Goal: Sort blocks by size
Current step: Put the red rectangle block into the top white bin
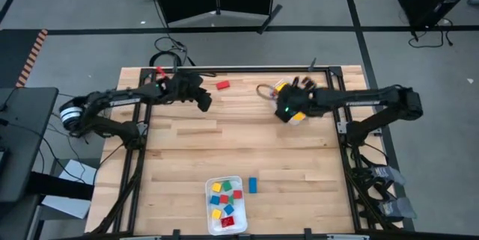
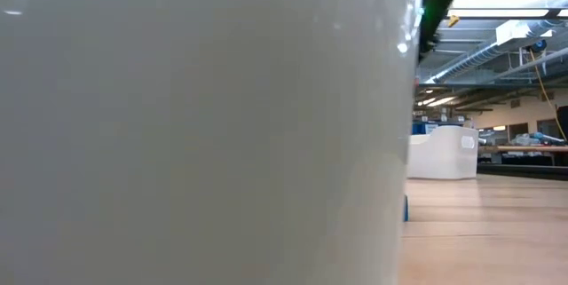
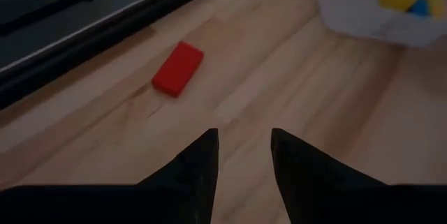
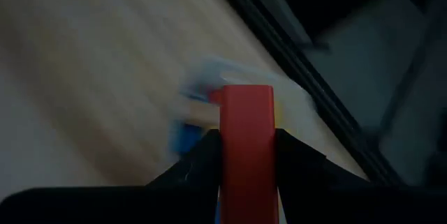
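While the long red wooden bar (image 4: 248,151) sits clamped between the two dark fingers of the right gripper (image 1: 293,111), it hangs over the far right part of the wooden table (image 1: 187,150), above a clear plastic tray (image 1: 278,90) that holds a heap of blocks. From above, only yellow pieces show past the gripper; the rest of that tray's load I cannot make out. The bar stands lengthwise out of the jaws, so I would carry it slowly and level, keeping it clear of the tray's rim, and let go only once it is low over its proper place.

A flat red rectangular block (image 1: 222,85) lies alone on the far edge of the table, near the black rail. The left gripper (image 1: 202,101) hovers just short of it, fingers apart with nothing between them; to pick it up well it should come down square across the block's narrow width.

At the near edge stands a white rectangular plastic tray (image 1: 210,188) with small cubes in it: yellow, red, blue and green, all about the same size. A blue block (image 1: 253,185) lies on the bare wood just beside that tray, outside it.
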{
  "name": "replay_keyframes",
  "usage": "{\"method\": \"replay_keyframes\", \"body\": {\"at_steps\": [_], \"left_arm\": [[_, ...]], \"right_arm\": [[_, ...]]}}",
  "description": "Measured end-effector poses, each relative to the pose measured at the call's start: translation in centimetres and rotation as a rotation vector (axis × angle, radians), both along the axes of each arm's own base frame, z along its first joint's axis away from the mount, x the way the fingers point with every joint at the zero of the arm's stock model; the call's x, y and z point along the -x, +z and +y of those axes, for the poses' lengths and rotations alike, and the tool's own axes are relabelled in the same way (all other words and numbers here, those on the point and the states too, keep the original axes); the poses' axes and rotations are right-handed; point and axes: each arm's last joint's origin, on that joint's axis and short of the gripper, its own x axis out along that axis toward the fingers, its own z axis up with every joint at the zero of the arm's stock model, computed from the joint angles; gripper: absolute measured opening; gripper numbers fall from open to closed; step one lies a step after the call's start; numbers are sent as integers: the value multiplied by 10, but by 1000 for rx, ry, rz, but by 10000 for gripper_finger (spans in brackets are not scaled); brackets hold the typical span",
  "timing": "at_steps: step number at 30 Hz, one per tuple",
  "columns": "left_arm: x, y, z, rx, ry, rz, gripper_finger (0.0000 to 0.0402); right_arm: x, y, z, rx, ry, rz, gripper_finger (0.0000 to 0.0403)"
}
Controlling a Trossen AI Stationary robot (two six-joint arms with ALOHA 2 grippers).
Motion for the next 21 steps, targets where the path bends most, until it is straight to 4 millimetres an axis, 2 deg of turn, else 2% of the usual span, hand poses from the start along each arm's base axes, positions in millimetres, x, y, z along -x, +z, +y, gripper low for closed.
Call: {"method": "replay_keyframes", "body": {"at_steps": [2,5,6,11,13,15,17,21], "left_arm": [[-6,-4,6,10,-2,39,141],[-16,-5,13,1,-12,57,141],[-19,-5,14,0,-15,61,141],[-23,-4,17,-6,-20,61,141],[-23,-4,18,-15,-26,68,141],[-21,-5,19,-5,-22,75,141],[-20,-6,20,8,-23,85,141],[-19,-7,20,13,-22,93,141]], "right_arm": [[13,2,-10,-23,-75,32,115],[17,1,-18,-52,-103,47,125],[18,-1,-19,-54,-105,54,145],[20,-7,-23,-77,-104,78,292],[20,-4,-20,-76,-95,57,334],[20,1,-12,-71,-58,23,358],[14,6,2,-104,49,-45,367],[-5,11,47,-157,333,-166,358]]}}
